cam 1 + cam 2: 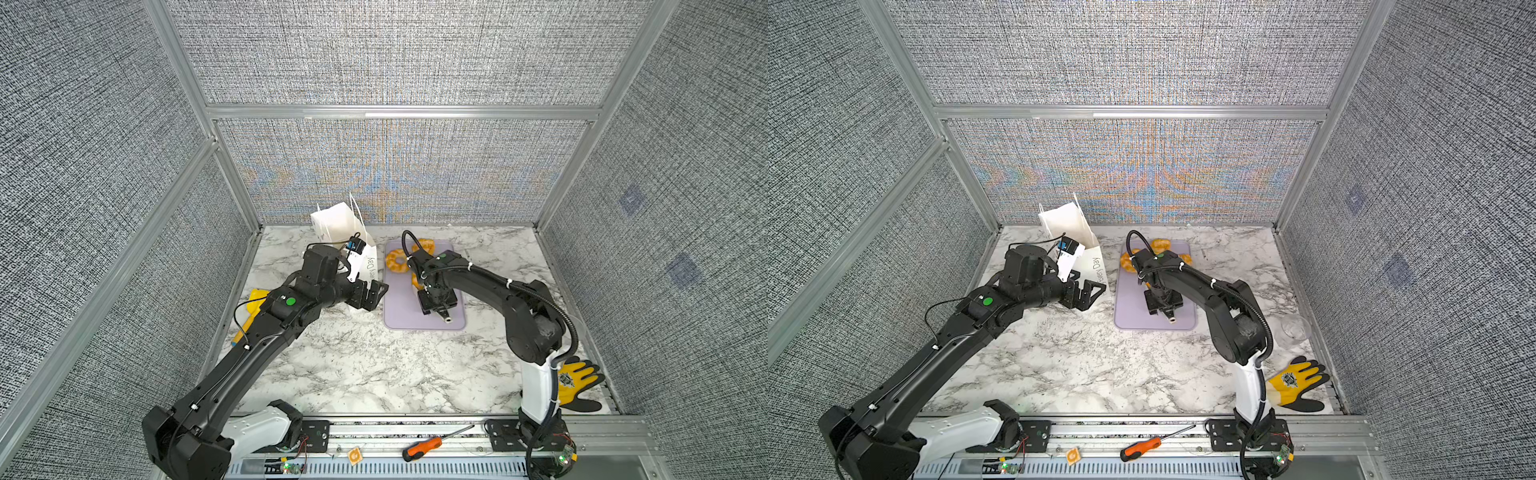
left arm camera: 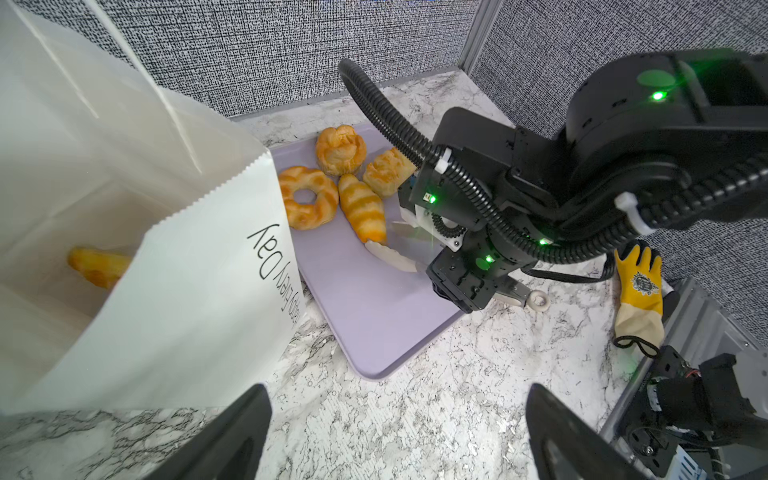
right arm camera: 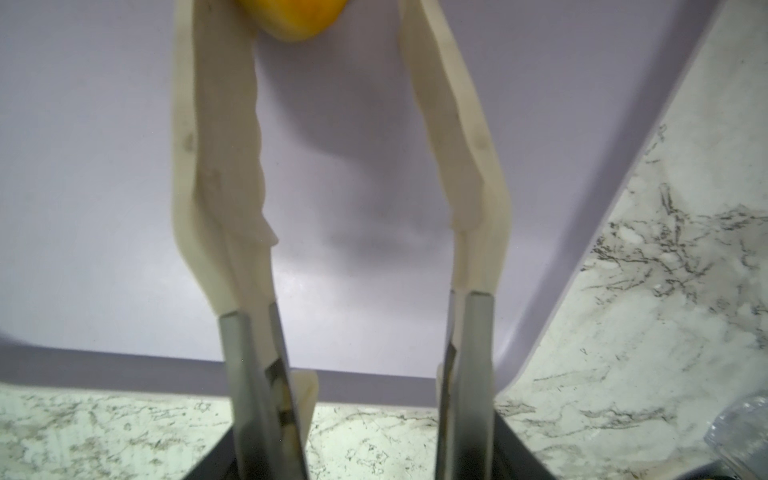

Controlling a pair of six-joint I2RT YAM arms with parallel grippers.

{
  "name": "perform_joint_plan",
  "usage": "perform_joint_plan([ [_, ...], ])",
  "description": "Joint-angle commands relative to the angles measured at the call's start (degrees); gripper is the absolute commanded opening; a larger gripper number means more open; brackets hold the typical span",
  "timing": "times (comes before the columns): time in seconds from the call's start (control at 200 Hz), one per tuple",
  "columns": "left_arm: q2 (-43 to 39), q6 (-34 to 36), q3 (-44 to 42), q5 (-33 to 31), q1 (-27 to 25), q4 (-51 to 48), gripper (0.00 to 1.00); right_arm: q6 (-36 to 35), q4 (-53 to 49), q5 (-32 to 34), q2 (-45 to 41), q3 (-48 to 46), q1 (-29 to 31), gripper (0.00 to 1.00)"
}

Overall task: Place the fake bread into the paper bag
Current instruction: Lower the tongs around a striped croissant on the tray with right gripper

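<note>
One pastry (image 2: 97,266) in bag (image 2: 199,270), four (image 2: 307,197) (image 2: 340,149) (image 2: 361,214) (image 2: 388,172) on tray (image 2: 365,299); left end effector (image 2: 399,436) agape, right (image 3: 365,440) around tongs (image 3: 224,166).

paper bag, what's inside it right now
One golden pastry lies low inside the paper bag, half hidden behind its front wall. That wall covers the rest of the bag's bottom, so whether more pieces lie there cannot be told.

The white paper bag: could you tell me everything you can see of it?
The paper bag is white, creased paper with a zigzag-cut rim, a thin cord handle and dark "Happy Every Day" lettering down one face. It stands open at the table's back left, beside the purple tray. One golden bread piece lies inside. The open left gripper hovers near, not gripping it.
</note>
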Motion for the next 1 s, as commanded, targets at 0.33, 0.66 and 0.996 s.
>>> perform_joint_plan([
  [0.33,0.6,0.5,0.9,0.2,0.1,1.3,0.97,-0.1,-2.5,1.4,-6.2,-5.0,-0.2,0.59],
  [0.66,0.8,1.2,1.1,0.1,0.1,0.9,0.98,7.1,2.4,-0.3,-4.5,-1.8,-0.1,0.71],
  [0.996,0.4,2.3,1.0,-0.2,0.1,0.5,0.97,10.8,1.5,2.6,1.3,3.7,-0.5,0.72],
])
